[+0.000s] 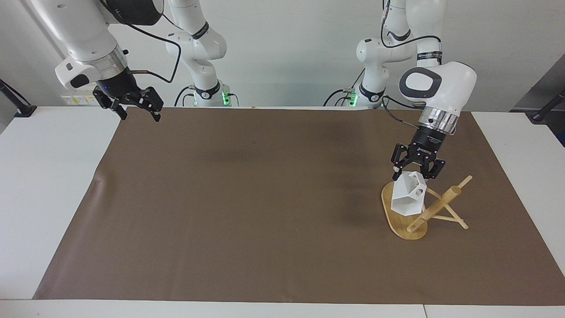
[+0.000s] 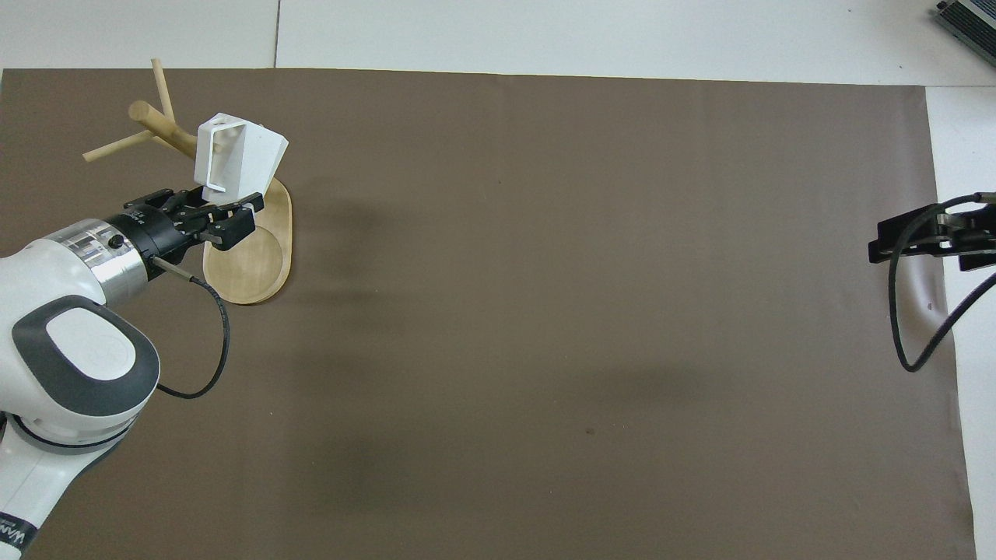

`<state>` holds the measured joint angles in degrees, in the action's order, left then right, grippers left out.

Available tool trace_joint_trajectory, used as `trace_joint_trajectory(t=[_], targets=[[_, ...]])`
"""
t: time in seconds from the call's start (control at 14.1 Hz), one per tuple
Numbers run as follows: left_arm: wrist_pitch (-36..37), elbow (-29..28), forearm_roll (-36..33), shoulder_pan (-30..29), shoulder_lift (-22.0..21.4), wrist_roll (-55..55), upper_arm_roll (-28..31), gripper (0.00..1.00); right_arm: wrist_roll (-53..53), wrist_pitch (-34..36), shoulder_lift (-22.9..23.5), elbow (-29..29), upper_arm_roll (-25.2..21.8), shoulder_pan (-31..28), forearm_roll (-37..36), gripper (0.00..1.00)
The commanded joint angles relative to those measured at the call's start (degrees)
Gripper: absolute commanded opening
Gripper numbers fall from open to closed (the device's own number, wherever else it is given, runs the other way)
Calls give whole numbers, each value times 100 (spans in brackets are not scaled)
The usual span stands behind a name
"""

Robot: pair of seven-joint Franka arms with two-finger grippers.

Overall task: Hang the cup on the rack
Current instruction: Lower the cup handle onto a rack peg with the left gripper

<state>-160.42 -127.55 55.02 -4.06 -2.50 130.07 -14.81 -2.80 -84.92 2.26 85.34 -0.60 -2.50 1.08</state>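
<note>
I see a white desk [image 1: 53, 176] under a brown mat [image 1: 265, 198], with a plain white wall [image 1: 287, 44] along the top of the frame.

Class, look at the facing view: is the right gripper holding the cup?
No, the left gripper holds the cup; the right gripper hangs empty.
</note>
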Motion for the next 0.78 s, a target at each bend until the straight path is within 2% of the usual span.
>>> trace_joint_trajectory(t=[0.0,0.71], targets=[[-156,108,-53,-51,110,247,-13,0,131,-33,55,-106,-63,4,-90,100],[-384,37,-53,-78,119,844,5,0,104,-95,-6,-44,-116,12,-29,100]])
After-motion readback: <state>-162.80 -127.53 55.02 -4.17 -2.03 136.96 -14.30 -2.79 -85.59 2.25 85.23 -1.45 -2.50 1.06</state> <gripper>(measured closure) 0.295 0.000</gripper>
